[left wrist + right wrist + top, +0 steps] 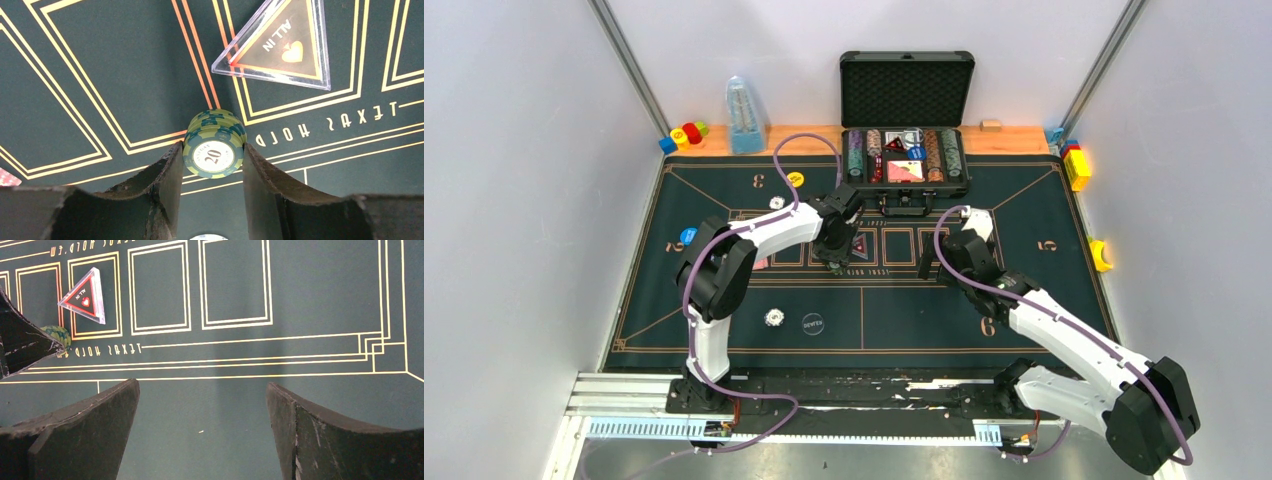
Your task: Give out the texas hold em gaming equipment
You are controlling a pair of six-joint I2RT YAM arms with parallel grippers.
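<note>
My left gripper (212, 149) is shut on a small stack of green poker chips (214, 142) marked 20, at the middle of the green poker mat (724, 300), both fingers pressed against its sides. In the top view that gripper (836, 264) is just left of a clear triangular "ALL IN" marker (861, 246), which also shows in the left wrist view (280, 42). My right gripper (202, 390) is open and empty above bare mat, a little right of centre in the top view (936, 264). The green chips (56, 332) and the marker (84, 296) show at its far left.
An open black case (906, 160) with chip rows and cards stands at the mat's far edge. White chips (773, 317), a dark dealer disc (813, 324), a blue disc (688, 236), a yellow disc (795, 180) and a pink card (761, 264) lie on the left half. Toy blocks (684, 133) and a blue bottle (744, 115) stand behind.
</note>
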